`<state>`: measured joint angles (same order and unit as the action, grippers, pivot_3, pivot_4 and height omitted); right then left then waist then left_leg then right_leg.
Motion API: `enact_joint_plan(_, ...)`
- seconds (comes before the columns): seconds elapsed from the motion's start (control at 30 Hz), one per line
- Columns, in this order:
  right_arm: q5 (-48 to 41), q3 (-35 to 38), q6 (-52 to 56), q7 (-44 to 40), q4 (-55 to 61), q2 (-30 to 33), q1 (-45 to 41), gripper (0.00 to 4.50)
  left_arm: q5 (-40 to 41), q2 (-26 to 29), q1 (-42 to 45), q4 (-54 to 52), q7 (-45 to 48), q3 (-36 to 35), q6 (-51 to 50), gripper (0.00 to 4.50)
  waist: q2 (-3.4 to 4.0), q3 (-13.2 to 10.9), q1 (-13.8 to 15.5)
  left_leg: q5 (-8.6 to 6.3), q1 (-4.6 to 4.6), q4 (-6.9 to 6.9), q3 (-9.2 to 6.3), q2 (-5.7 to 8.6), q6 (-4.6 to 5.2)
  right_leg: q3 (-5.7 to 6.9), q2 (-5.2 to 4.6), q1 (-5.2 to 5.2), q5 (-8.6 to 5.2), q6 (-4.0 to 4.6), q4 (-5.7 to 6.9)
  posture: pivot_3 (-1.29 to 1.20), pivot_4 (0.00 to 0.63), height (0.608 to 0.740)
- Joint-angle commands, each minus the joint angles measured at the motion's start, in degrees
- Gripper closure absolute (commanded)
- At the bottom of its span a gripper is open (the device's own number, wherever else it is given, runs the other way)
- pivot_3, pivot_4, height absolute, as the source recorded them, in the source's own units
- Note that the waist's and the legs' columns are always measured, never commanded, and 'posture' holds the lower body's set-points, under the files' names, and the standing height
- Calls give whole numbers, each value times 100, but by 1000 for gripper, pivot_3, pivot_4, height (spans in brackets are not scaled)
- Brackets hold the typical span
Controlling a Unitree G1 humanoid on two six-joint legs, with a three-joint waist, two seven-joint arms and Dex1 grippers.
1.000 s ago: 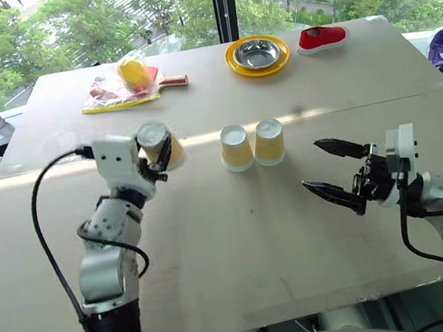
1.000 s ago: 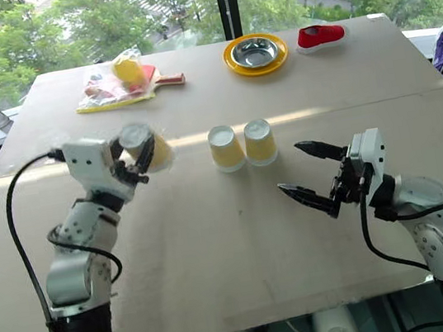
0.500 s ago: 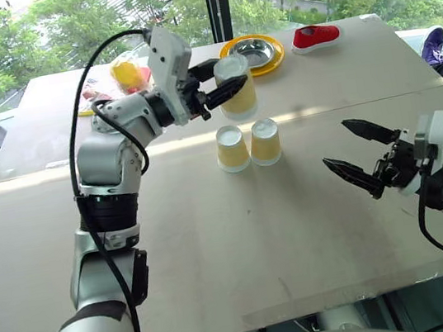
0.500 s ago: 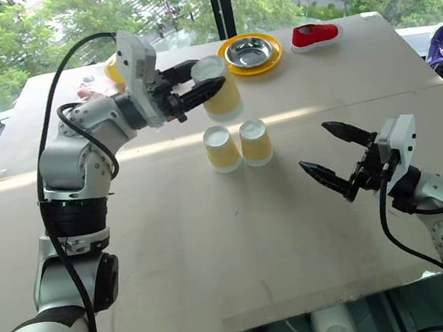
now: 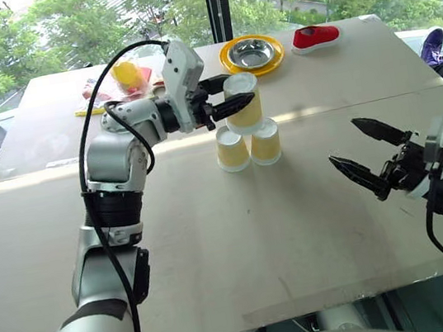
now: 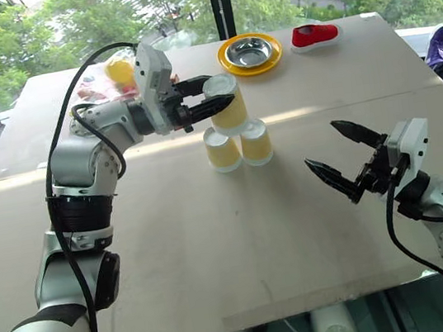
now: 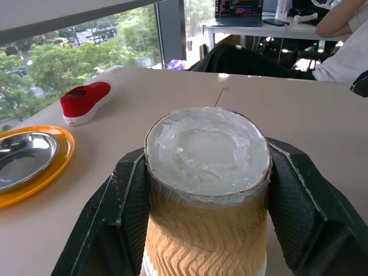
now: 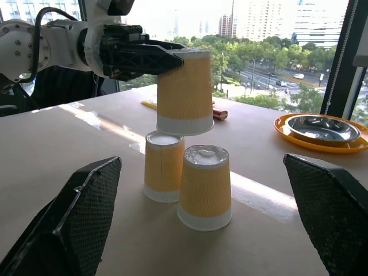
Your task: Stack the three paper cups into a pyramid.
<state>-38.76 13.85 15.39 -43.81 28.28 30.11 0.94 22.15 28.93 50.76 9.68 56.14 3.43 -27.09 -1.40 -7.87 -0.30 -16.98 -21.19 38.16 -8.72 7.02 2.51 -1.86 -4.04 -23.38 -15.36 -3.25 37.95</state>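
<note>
Left gripper clenched on inverted third cup, just above two touching inverted cups; right gripper released, well apart

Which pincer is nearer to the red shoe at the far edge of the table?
Left. The left pincer, holding a paper cup, is closer to the red shoe; the right pincer hangs open near the table's front.

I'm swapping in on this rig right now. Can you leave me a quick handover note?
Left gripper: jaws shut on the third cup, upside down, just above the two base cups.
Right gripper: open, empty, off to the side.
Done: two base cups stand side by side, upside down, on the table.
Left: set the third cup centred across both bases, release, withdraw.
</note>
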Motion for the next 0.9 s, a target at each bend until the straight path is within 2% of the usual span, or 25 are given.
enact_joint_plan(0.03, -189, 144, -61, 112, 259, -22, -134, 0, -77, 46, -20, -217, -21, -58, 148, 2049, 0, 0, 0, 0, 0, 0, 0, 0, 0, 0, 0, 0, 0, 0, 0, 0, 150, 740)
enact_joint_plan(0.57, -344, 111, -71, 121, 262, 6, -234, 0, -237, -104, -164, -208, -55, -12, 270, 2049, 0, 0, -18, 0, -4, 3, -7, 2, 0, -1, -1, 0, 0, 0, 0, 0, 150, 740)
enact_joint_plan(0.73, -345, 112, -118, 84, 238, -11, -238, 0, -228, -156, -196, -190, -162, -65, 308, 117, 0, 0, -18, 0, -4, 4, -6, 2, 0, 0, -2, 1, 0, 0, 0, 0, 150, 740)
enact_joint_plan(0.9, -328, 125, -171, 28, 220, -14, -186, 0, -61, -159, -159, -419, -157, -192, 310, 117, 0, 0, -21, 0, -4, 4, -7, 2, 0, 0, -1, 0, 0, 0, 0, 0, 150, 740)
